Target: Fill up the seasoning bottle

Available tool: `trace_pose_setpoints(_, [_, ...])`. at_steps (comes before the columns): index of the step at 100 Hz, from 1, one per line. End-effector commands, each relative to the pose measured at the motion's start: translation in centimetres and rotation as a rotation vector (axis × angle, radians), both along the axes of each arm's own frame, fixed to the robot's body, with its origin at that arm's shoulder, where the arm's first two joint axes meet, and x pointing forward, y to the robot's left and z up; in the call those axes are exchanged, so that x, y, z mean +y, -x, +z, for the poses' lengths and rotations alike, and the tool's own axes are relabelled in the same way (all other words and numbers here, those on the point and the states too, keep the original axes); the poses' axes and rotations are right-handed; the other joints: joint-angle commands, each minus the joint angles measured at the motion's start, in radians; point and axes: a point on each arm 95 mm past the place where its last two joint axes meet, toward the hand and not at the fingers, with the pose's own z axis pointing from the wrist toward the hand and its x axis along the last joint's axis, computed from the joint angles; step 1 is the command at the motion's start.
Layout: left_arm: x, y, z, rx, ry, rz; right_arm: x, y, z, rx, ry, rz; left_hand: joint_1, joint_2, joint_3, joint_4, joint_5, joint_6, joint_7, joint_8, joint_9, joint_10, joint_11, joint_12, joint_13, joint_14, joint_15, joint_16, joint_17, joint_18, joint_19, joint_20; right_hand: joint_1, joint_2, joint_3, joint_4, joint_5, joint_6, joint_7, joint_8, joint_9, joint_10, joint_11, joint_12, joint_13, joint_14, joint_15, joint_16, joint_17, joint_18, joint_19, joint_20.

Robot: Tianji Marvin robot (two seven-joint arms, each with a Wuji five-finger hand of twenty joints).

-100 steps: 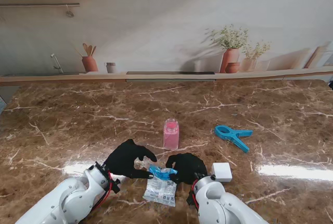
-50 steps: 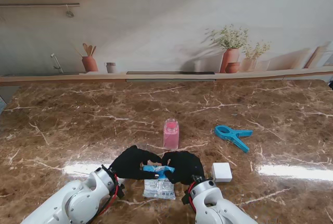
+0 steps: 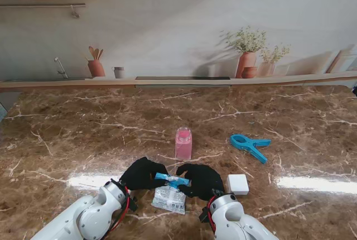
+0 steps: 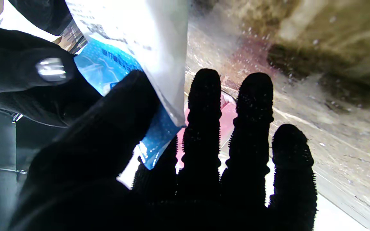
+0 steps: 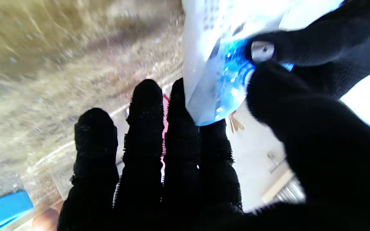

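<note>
A pink seasoning bottle (image 3: 183, 143) stands upright at the table's middle, just beyond both hands. A white refill pouch with a blue top strip (image 3: 170, 195) hangs between the hands, nearer to me than the bottle. My left hand (image 3: 141, 173) pinches the strip's left end, and my right hand (image 3: 201, 179) pinches its right end. In the left wrist view the thumb presses the pouch (image 4: 130, 61) against the fingers, with the bottle (image 4: 226, 118) pink behind them. The right wrist view shows the pouch (image 5: 223, 73) pinched under the thumb.
A blue clip (image 3: 249, 145) lies to the right of the bottle. A small white box (image 3: 237, 184) sits right beside my right hand. A ledge with pots and plants (image 3: 247, 56) runs along the table's far edge.
My left hand has closed in from the left and taken hold of the pouch's blue top beside the right hand. The pouch has lifted slightly.
</note>
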Motion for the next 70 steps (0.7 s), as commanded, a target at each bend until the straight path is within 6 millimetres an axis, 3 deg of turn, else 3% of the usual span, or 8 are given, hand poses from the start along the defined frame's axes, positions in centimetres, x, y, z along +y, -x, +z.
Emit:
trace_pose_setpoints(1, [-0.3, 0.3, -0.3, 0.006, 0.000, -0.011, 0.0, 0.7, -0.4, 0.024, 0.008, 0.011, 0.067, 0.032, 0.065, -0.005, 0.003, -0.104, 0.045, 0.022, 0.052, -0.021, 0.009, 0.015, 0.033, -0.017, 0.037, 0.014, -0.003, 0.008, 0.046, 0.002, -0.079, 0.028, -0.051, 0.037, -0.026, -0.010, -0.029, 0.020, -0.099, 0.009, -0.093, -0.110, -0.092, 0.009, -0.104, -0.066, -0.065, 0.009, -0.052, 0.031])
trace_pose_setpoints(10, [-0.5, 0.3, -0.3, 0.004, 0.007, -0.021, 0.4, 0.6, -0.3, 0.030, 0.014, 0.021, 0.065, 0.033, 0.063, -0.005, 0.003, -0.089, 0.032, 0.009, 0.053, -0.021, 0.004, 0.011, 0.035, -0.018, 0.036, 0.013, 0.000, 0.005, 0.048, 0.001, -0.091, 0.039, -0.073, 0.036, -0.004, -0.017, -0.008, 0.033, -0.094, 0.027, -0.166, -0.217, -0.053, 0.029, -0.195, -0.149, -0.052, 0.021, -0.068, 0.039])
trace_pose_setpoints(20, [-0.6, 0.3, -0.2, 0.006, 0.015, -0.025, 1.1, 0.4, -0.3, 0.026, 0.006, 0.019, 0.064, 0.036, 0.060, -0.004, 0.010, -0.075, 0.021, -0.018, 0.057, -0.021, -0.003, 0.001, 0.041, -0.021, 0.033, 0.008, 0.006, 0.002, 0.051, 0.000, -0.036, 0.026, -0.035, 0.014, 0.110, -0.038, 0.086, 0.068, 0.070, 0.021, -0.101, -0.225, 0.116, 0.023, -0.117, -0.141, 0.043, 0.025, -0.007, 0.038])
trace_pose_setpoints(24, [-0.5, 0.3, -0.1, 0.013, 0.016, -0.028, 1.4, 0.3, -0.4, 0.009, 0.002, 0.007, 0.065, 0.037, 0.059, -0.004, 0.009, -0.069, 0.019, -0.024, 0.056, -0.021, -0.005, -0.003, 0.044, -0.020, 0.033, 0.008, 0.008, 0.002, 0.052, 0.000, 0.052, -0.013, -0.022, -0.095, 0.097, -0.082, 0.315, -0.091, 0.148, 0.008, -0.062, -0.145, 0.178, 0.014, -0.033, -0.108, 0.088, 0.021, 0.055, 0.022])
trace_pose_setpoints(31, [-0.5, 0.3, -0.1, 0.019, 0.015, -0.031, 1.6, 0.1, -0.6, -0.021, 0.010, -0.004, 0.064, 0.044, 0.054, -0.005, 0.004, -0.065, 0.014, -0.033, 0.053, -0.022, -0.010, -0.008, 0.043, -0.019, 0.031, 0.006, 0.010, 0.002, 0.053, -0.001, 0.141, -0.003, 0.059, -0.090, 0.144, -0.135, 0.488, -0.164, 0.261, -0.007, -0.018, -0.075, 0.267, 0.002, 0.076, -0.066, 0.161, 0.012, 0.134, 0.018])
trace_pose_setpoints(43, [-0.3, 0.3, -0.3, 0.056, 0.028, -0.025, 1.7, -0.2, -1.0, -0.065, 0.045, -0.004, 0.113, 0.116, -0.039, -0.001, -0.038, -0.045, 0.003, -0.045, 0.019, -0.008, 0.009, -0.042, 0.026, -0.017, 0.014, 0.002, -0.002, 0.000, 0.040, -0.010, 0.208, -0.076, 0.218, -0.076, 0.235, -0.262, 0.551, 0.034, 0.321, -0.033, 0.086, 0.042, 0.321, -0.017, 0.247, 0.023, 0.211, -0.019, 0.235, 0.005])
trace_pose_setpoints(57, [-0.1, 0.3, -0.8, 0.128, 0.042, -0.025, 1.8, -0.4, -1.7, -0.089, 0.092, 0.011, 0.299, 0.279, -0.276, 0.027, -0.157, -0.059, 0.065, 0.146, -0.095, 0.014, 0.068, -0.012, -0.062, 0.004, 0.009, 0.060, -0.069, 0.001, 0.007, 0.006, 0.233, -0.153, 0.331, -0.089, 0.275, -0.263, 0.527, 0.206, 0.331, -0.051, 0.153, 0.133, 0.331, -0.032, 0.343, 0.089, 0.240, -0.029, 0.273, 0.001])
trace_pose_setpoints(70, [-0.1, 0.2, -1.2, 0.158, 0.041, -0.022, 1.8, -0.8, -2.2, -0.142, 0.146, 0.043, 0.312, 0.293, -0.319, 0.022, -0.189, -0.080, 0.114, 0.231, -0.091, 0.021, 0.094, -0.074, -0.061, 0.031, 0.026, 0.071, -0.070, -0.003, 0.020, 0.022, 0.279, -0.215, 0.404, -0.087, 0.386, -0.285, 0.485, 0.319, 0.367, -0.059, 0.182, 0.160, 0.346, -0.020, 0.379, 0.102, 0.256, -0.027, 0.287, 0.007])
